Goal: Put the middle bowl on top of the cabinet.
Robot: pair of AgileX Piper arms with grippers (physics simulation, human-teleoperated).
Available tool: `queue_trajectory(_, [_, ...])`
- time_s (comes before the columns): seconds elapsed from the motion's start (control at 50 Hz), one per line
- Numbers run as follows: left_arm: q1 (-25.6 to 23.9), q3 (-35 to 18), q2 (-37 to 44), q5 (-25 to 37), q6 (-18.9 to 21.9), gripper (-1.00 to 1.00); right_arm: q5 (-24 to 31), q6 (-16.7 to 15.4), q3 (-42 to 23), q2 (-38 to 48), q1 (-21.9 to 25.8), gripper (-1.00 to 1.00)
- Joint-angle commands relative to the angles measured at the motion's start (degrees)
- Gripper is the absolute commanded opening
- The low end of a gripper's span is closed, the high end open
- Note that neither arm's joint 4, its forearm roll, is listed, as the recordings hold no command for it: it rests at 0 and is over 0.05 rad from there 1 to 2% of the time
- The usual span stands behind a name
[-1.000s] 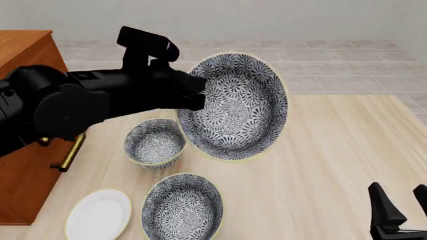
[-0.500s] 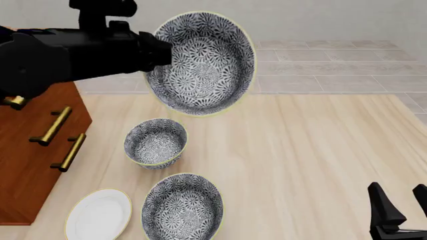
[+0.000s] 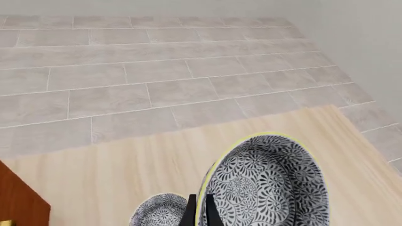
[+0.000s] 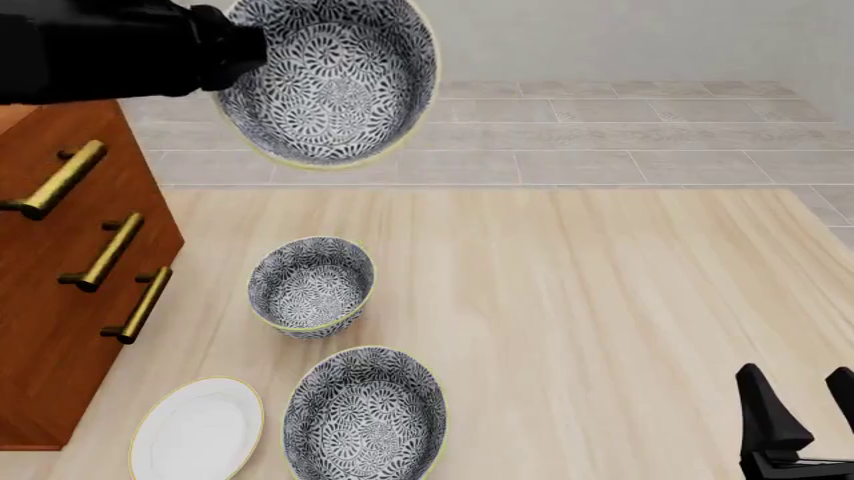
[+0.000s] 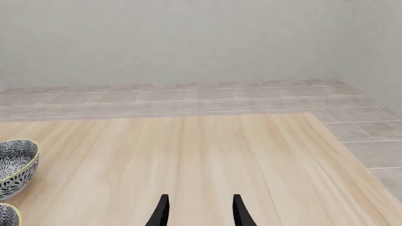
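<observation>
Currently: left gripper (image 3: 199,212) clamped on rim of middle bowl (image 4: 327,80), held tilted, cabinet (image 4: 67,290) below-left of it; right gripper (image 5: 198,209) parted, empty.

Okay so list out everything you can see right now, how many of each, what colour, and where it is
Middle bowl: one, grey-and-white floral with a pale yellow-green rim, held tilted in the air above the table's far left, near the cabinet.
Smaller bowl: one, same pattern, on the table left of centre.
Wider bowl: one, same pattern, on the table at the near edge, in front of the smaller one.
Plate: one, white with a pale rim, near left corner of the table beside the cabinet.
Cabinet: one, reddish-brown with three brass handles, far left.
Table: one, light wood.
Left pincer: black, shut on the middle bowl's rim.
Right pincer: black, open, low over the near right of the table.
</observation>
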Motion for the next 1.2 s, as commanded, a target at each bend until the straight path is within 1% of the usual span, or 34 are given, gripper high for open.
queue_trajectory(0.02, [3.86,-3.47,-0.67,3.8,-2.29,-1.0,-0.28,-0.01,-0.02,-0.2,-0.17,1.0])
queue_trajectory(0.04, [4.54,-3.94,-0.84,4.22,-2.1,-1.0,-0.35,0.08,-0.03,-0.19,-0.14,1.0])
queue_trajectory(0.06, [4.15,-4.37,-1.06,4.75,-2.8,-1.0,-0.34,0.04,-0.03,-0.19,-0.11,1.0])
queue_trajectory(0.12, [4.98,-5.64,-0.87,5.92,-4.6,-1.0,-0.35,-0.01,0.02,-0.31,0.01,1.0])
queue_trajectory(0.16, [6.52,-6.74,-0.14,7.03,-5.97,-1.0,-0.48,0.06,0.02,-0.31,0.05,1.0])
queue_trajectory(0.22, [6.67,-7.43,0.0,7.41,-6.13,-1.0,-0.52,0.06,0.02,-0.31,-0.01,1.0])
queue_trajectory(0.24, [9.17,-7.99,0.67,8.23,-5.68,-1.0,-0.59,0.13,0.02,-0.31,-0.02,1.0])
queue_trajectory(0.28, [8.11,-8.16,0.53,8.32,-6.18,-1.0,-0.64,0.0,0.02,-0.31,-0.03,1.0])
queue_trajectory(0.36, [9.33,-9.32,0.55,9.41,-8.73,-1.0,-0.9,0.0,0.01,-0.31,-0.24,1.0])
queue_trajectory(0.42, [10.15,-9.97,0.64,10.03,-8.9,-1.0,-0.98,0.07,0.01,-0.31,-0.3,1.0])
queue_trajectory(0.44, [13.36,-10.41,0.82,10.4,-7.75,-1.0,-1.03,0.1,0.01,-0.31,-0.35,1.0])
queue_trajectory(0.46, [12.58,-10.38,0.78,10.43,-8.25,-1.0,-1.05,0.12,0.01,-0.31,-0.35,1.0])
queue_trajectory(0.5, [12.78,-10.41,0.67,10.59,-8.77,-1.0,-1.17,0.16,0.0,-0.31,-0.4,1.0])
queue_trajectory(0.54, [14.23,-10.56,0.9,10.94,-9.85,-1.0,-1.22,0.23,0.0,-0.31,-0.52,1.0])
queue_trajectory(0.58, [13.62,-10.84,0.86,11.05,-10.61,-1.0,-1.18,0.21,0.0,-0.31,-0.5,1.0])
queue_trajectory(0.6, [15.0,-11.16,0.8,11.26,-10.44,-1.0,-1.22,0.25,-0.01,-0.31,-0.58,1.0])
queue_trajectory(0.64, [14.36,-11.62,0.65,11.77,-10.81,-1.0,-1.4,0.34,-0.02,-0.31,-0.81,1.0])
queue_trajectory(0.66, [15.1,-11.77,0.67,12.0,-10.76,-1.0,-1.45,0.44,-0.02,-0.31,-0.87,1.0])
queue_trajectory(0.68, [15.94,-12.12,0.19,11.67,-9.89,-1.0,-1.43,0.44,-0.02,-0.31,-0.82,1.0])
queue_trajectory(0.7, [14.7,-12.0,0.38,12.16,-11.14,-1.0,-1.46,0.33,-0.03,-0.31,-0.8,1.0])
queue_trajectory(0.74, [15.7,-12.25,0.27,12.27,-10.71,-1.0,-1.44,0.41,-0.03,-0.3,-0.83,1.0])
queue_trajectory(0.78, [15.31,-12.21,0.26,12.48,-11.44,-1.0,-1.5,0.36,-0.03,-0.3,-0.85,1.0])
queue_trajectory(0.82, [16.9,-12.56,0.3,12.66,-11.62,-1.0,-1.52,0.45,-0.06,-0.31,-0.95,1.0])
queue_trajectory(0.86, [17.35,-12.65,0.21,12.63,-11.81,-1.0,-1.55,0.47,-0.08,-0.31,-0.94,1.0])
queue_trajectory(0.88, [18.49,-12.75,0.23,12.63,-11.81,-1.0,-1.57,0.44,-0.07,-0.31,-0.98,1.0])
queue_trajectory(0.92, [18.11,-12.89,0.54,12.89,-12.6,-1.0,-1.52,0.47,-0.06,-0.31,-0.94,1.0])
queue_trajectory(0.94, [19.88,-13.22,0.59,12.97,-12.7,-1.0,-1.47,0.42,-0.06,-0.31,-0.9,1.0])
queue_trajectory(0.98, [19.53,-13.54,0.99,13.27,-13.51,-1.0,-1.43,0.39,-0.06,-0.31,-0.9,1.0])
queue_trajectory(1.06, [22.45,-14.15,1.32,13.69,-13.75,-1.0,-1.45,0.4,-0.12,-0.31,-0.95,1.0])
queue_trajectory(1.08, [22.01,-14.15,1.3,13.72,-14.21,-1.0,-1.45,0.39,-0.13,-0.31,-0.93,1.0])
queue_trajectory(1.12, [23.63,-13.76,1.01,13.6,-14.61,-1.0,-1.45,0.33,-0.13,-0.31,-0.95,1.0])
queue_trajectory(1.14, [23.08,-13.77,0.81,13.78,-14.97,-1.0,-1.41,0.22,-0.14,-0.31,-0.99,1.0])
queue_trajectory(1.16, [24.37,-13.69,0.49,13.82,-15.63,-1.0,-1.38,0.3,-0.25,-0.31,-0.94,1.0])
queue_trajectory(1.2, [24.1,-13.84,0.63,14.12,-16.19,-1.0,-1.44,0.26,-0.26,-0.31,-0.91,1.0])
